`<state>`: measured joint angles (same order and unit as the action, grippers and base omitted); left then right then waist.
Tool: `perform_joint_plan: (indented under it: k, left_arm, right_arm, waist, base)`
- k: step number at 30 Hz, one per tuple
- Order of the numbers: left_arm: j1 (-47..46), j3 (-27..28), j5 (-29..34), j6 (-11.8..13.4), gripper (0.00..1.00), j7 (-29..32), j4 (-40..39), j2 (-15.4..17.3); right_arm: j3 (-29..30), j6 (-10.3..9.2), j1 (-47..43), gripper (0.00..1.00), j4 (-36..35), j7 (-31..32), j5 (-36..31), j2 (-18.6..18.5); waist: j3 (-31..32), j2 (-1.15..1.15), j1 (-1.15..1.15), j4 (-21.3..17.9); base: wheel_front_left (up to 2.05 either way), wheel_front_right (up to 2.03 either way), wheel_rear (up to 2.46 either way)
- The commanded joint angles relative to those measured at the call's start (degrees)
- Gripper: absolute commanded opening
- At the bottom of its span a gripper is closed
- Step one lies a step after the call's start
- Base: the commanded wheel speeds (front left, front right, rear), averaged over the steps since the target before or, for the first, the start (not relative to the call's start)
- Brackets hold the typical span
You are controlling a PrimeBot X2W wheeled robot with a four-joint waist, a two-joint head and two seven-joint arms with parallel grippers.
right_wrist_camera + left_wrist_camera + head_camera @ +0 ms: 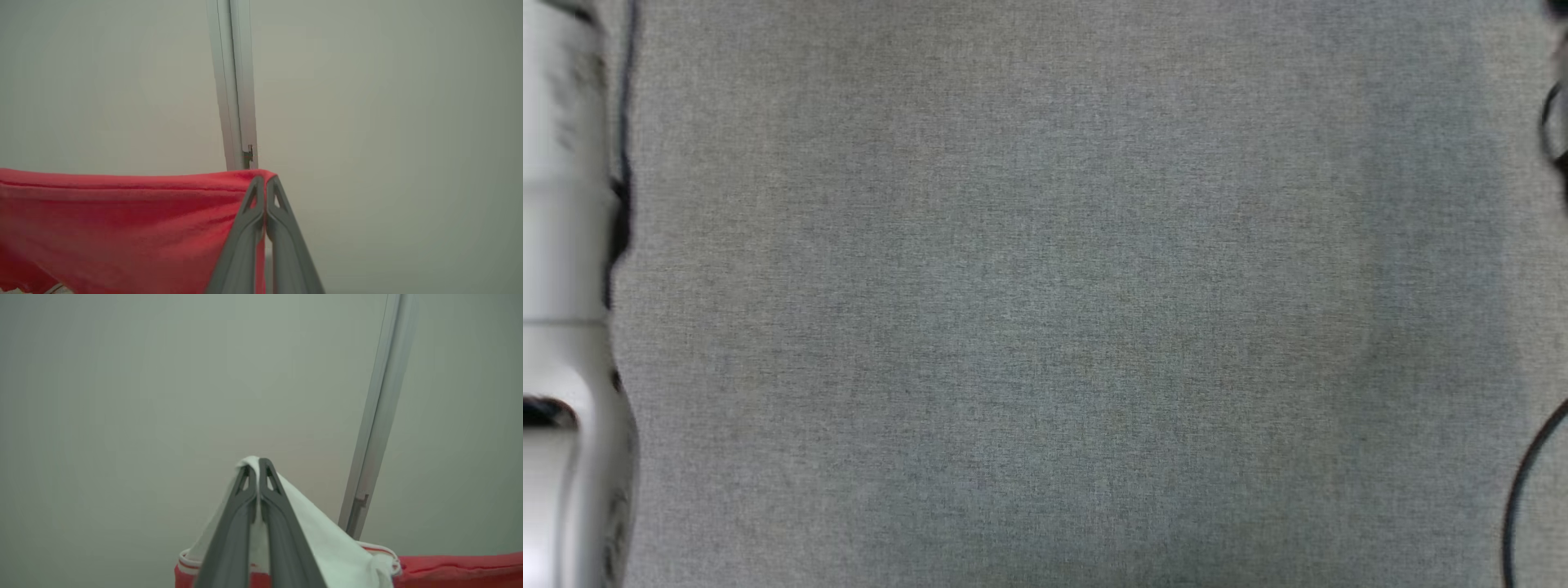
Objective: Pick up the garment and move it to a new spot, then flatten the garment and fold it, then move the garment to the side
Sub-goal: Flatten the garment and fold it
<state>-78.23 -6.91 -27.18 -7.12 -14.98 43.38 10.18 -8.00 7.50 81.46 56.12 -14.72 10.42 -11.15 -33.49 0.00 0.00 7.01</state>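
The garment (122, 220) is red with a white part edged in red stripes. In the left wrist view my left gripper (258, 462) is shut on the garment's white part (327, 543), and the red cloth runs off to the right. In the right wrist view my right gripper (265, 179) is shut on a corner of the red cloth, whose top edge stretches level to the left and whose body hangs down. Both grippers hold it up in front of a pale wall. The head view looks down on a grey fabric surface (1045, 294).
A pale vertical frame strip (380, 416) with a small latch stands on the wall behind the garment, and the same strip (235, 81) appears in the right wrist view. A white robot part (564, 327) runs along the head view's left edge. Dark cable loops (1527, 482) cross its right edge.
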Motion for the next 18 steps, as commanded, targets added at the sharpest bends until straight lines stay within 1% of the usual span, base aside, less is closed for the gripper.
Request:
perform_joint_plan:
  k: [1, 2, 3, 4, 7, 10, 12, 15, 18]
  left_arm:
    - [1.62, -2.58, -0.13, -0.41, 0.00, -0.19, -0.52, -0.45]
    - [3.83, -5.94, -0.46, -0.43, 0.00, -0.21, -1.29, 0.05]
    - [5.96, -8.35, -0.94, -0.41, 0.00, -0.21, -1.94, 1.66]
    - [8.18, -10.33, -1.60, -0.24, 0.00, -0.23, -2.63, 3.19]
    - [14.38, -15.25, -2.73, -0.28, 0.00, -0.23, -4.64, 5.53]
    - [20.22, -18.24, -3.24, -0.29, 0.00, -0.23, -5.79, 8.29]
    - [23.96, -20.39, -2.53, -0.29, 0.00, -0.23, -5.76, 9.78]
    - [28.97, -24.05, -1.62, -0.29, 0.00, -0.17, -4.50, 11.47]
    - [33.11, -27.58, -0.37, -0.30, 0.00, -0.18, -3.81, 13.22]
  right_arm:
    - [-1.10, -0.02, -1.85, 0.00, 0.59, -0.54, 0.22, 0.54]
    - [-3.05, 0.00, -3.59, 0.00, 1.35, -0.53, 0.25, 0.85]
    - [-4.43, -0.03, -4.99, 0.00, 1.60, -0.54, 0.57, 0.57]
    - [-5.35, -0.04, -6.58, 0.00, 1.53, -0.56, 1.43, 0.30]
    - [-7.50, -0.02, -12.00, 0.00, 0.54, -0.55, 3.78, 0.13]
    - [-10.40, -0.02, -17.39, 0.00, -0.05, -0.52, 5.36, -1.11]
    - [-12.33, -0.02, -20.65, 0.00, -0.09, -0.53, 6.38, -1.78]
    - [-14.55, -0.02, -25.28, 0.00, 1.16, -0.53, 8.83, -2.66]
    - [-17.95, -0.03, -28.99, 0.00, 2.99, -0.54, 10.68, -3.48]
  waist:
    - [0.22, 0.00, 0.00, 0.03]
    - [0.52, 0.00, 0.00, 0.03]
    - [0.90, 0.00, 0.00, 0.08]
    - [1.42, 0.00, 0.00, 0.11]
    - [3.41, 0.00, 0.00, 0.25]
    - [6.30, 0.00, 0.00, 0.22]
    - [8.56, 0.00, 0.00, 0.26]
    - [12.24, 0.00, 0.00, 0.04]
    - [15.75, 0.00, 0.00, -0.27]
  base:
    - [0.00, 0.00, 0.00]
    - [0.00, 0.00, 0.00]
    - [0.00, 0.00, 0.00]
    - [0.00, 0.00, 0.00]
    - [0.00, 0.00, 0.00]
    - [0.00, 0.00, 0.00]
    - [0.00, 0.00, 0.00]
    - [0.00, 0.00, 0.00]
    - [0.00, 0.00, 0.00]
